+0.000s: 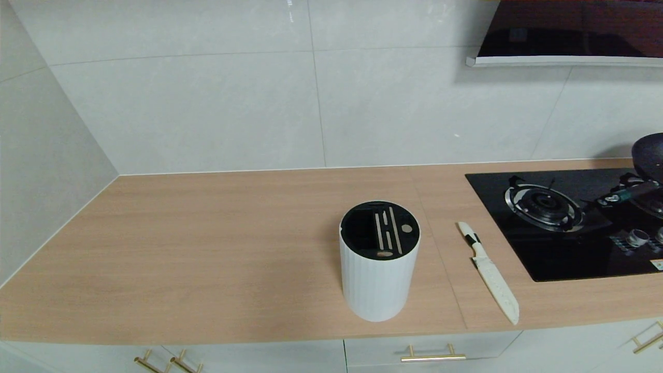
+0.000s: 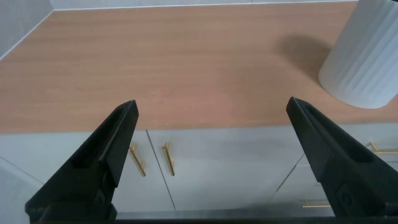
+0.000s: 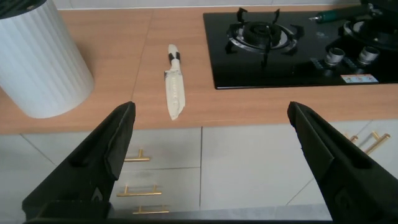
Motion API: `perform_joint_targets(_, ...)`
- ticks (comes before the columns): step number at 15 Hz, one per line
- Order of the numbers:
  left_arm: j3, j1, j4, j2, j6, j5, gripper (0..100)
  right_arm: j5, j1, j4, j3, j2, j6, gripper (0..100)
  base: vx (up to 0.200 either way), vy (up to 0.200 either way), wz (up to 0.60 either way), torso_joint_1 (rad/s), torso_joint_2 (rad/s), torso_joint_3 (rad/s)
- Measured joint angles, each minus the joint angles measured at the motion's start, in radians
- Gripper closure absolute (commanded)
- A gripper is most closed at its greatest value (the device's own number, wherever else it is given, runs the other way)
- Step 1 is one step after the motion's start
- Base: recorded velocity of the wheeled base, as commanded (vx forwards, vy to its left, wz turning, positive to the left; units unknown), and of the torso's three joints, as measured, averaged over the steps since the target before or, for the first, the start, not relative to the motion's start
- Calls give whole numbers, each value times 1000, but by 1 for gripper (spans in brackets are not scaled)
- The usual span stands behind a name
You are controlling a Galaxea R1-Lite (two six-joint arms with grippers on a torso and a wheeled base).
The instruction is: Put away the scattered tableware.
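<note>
Where knife [image 1: 487, 272] lies, countertop [image 1: 207, 248] is wooden — walls [image 1: 207, 103] tiled.

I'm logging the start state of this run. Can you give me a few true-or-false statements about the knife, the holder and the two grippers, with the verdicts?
1. The knife lies flat on the counter, between the white holder and the stove. True.
2. The knife's blade sits in a slot of the white holder. False: the whole knife lies on the counter, apart from the holder.
3. The right gripper is shut on the knife. False: it is open and holds nothing.
4. The left gripper is open. True.
5. The white holder lies on its side. False: it stands upright, with its slotted top facing up.
</note>
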Motion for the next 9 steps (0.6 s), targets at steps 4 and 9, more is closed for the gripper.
perform_joint_targets(4, 0, 0, 0, 0, 0, 0, 0, 0, 0, 0, 0, 0, 0, 0, 0, 0, 0, 0, 0, 0)
perform_joint_targets(9, 0, -1, 0, 0, 0, 0, 0, 1, 0, 0, 0, 1, -2, 0, 0, 0, 0, 0, 0, 0)
